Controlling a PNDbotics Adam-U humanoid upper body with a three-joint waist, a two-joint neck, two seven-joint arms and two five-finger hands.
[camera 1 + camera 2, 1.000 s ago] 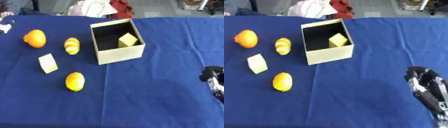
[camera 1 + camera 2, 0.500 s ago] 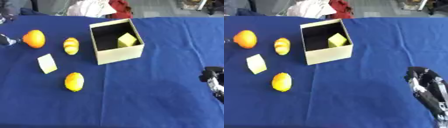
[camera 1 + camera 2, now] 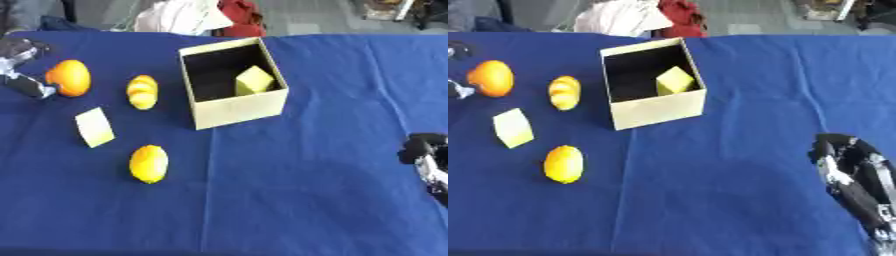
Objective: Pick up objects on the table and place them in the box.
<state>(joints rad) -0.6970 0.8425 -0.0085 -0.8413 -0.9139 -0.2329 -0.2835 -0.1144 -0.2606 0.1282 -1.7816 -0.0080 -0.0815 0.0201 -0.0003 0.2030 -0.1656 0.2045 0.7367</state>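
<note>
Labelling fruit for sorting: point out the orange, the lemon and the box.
orange (image 3: 69,77), left eye view, its middle.
lemon (image 3: 149,163), left eye view, its middle.
box (image 3: 241,108), left eye view, front wall.

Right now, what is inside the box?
Inside the box one pale yellow block leans against the right inner wall. The rest of the interior looks dark, and the near wall hides the front strip of the floor.
</note>
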